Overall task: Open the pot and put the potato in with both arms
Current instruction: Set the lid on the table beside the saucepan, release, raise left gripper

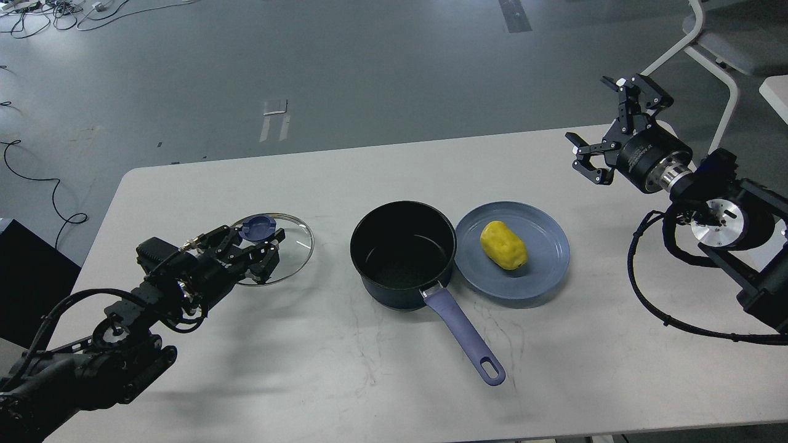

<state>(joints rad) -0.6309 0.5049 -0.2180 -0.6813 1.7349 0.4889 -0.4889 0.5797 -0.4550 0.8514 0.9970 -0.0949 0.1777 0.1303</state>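
Observation:
The dark pot (403,255) stands uncovered at the table's middle, its purple handle (463,336) pointing toward the front edge. The yellow potato (504,245) lies on a blue-grey plate (542,271) just right of the pot. My left gripper (255,243) is shut on the blue knob of the glass lid (295,246), which is low over or on the table, left of the pot. My right gripper (606,129) is open and empty, raised over the table's far right edge, well away from the potato.
The white table (345,381) has bare surface in front of the pot and plate. A white chair frame (708,55) stands behind the right arm. Black cables (652,307) hang beside the right arm. A dark box sits at the left edge (24,271).

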